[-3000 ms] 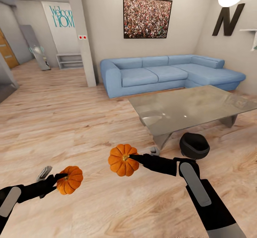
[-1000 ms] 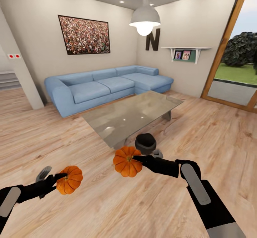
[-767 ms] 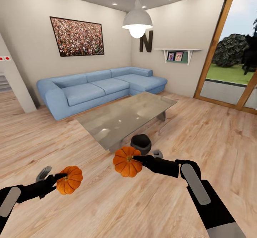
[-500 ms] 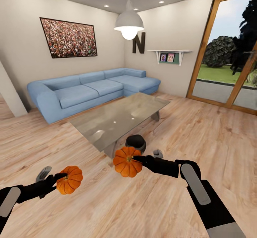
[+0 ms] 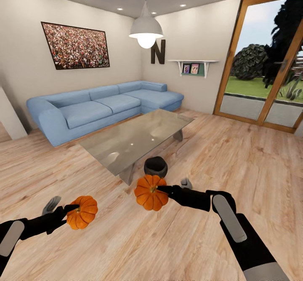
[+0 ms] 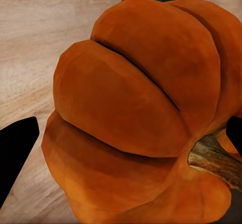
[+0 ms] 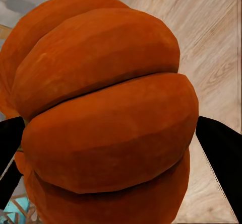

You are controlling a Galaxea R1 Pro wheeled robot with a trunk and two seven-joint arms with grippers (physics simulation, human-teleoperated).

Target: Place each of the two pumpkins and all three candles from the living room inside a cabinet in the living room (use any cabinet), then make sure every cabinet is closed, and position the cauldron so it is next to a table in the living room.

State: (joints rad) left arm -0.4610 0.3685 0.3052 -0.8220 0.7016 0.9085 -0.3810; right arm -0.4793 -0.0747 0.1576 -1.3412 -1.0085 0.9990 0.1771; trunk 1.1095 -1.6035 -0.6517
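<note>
Out over the pale wood-plank floor point(image 5: 261, 163), in front of the robot's trunk, two small round bright-orange ribbed pumpkins hang in the air, one in each black gripper. The left gripper point(image 5: 72, 210) is clenched on the left pumpkin point(image 5: 82, 212), and in the left wrist view that pumpkin point(image 6: 146, 108) sits between the dark fingers with its brown woody stem point(image 6: 214, 158) close to one of them. The right gripper point(image 5: 165, 189) is clamped on the right pumpkin point(image 5: 150, 192), carried a little higher and nearer the middle; the right wrist view shows this pumpkin point(image 7: 101, 113) bulging between the two fingers. Both look stiff and hard-skinned, light enough for one gripper each, but smooth and rounded, so I judge they could roll or slip if the hold loosens; a pinch across the widest ribs, or at the stem dimple, seems the safest hold. Beyond them a small round black cauldron point(image 5: 155, 166) sits on the floor just beside the near corner of the low rectangular table with a glossy grey top point(image 5: 139, 138), and behind that stands a long light-blue corner sofa point(image 5: 97, 106). No dark-brown cabinet shows from where I stand.
</note>
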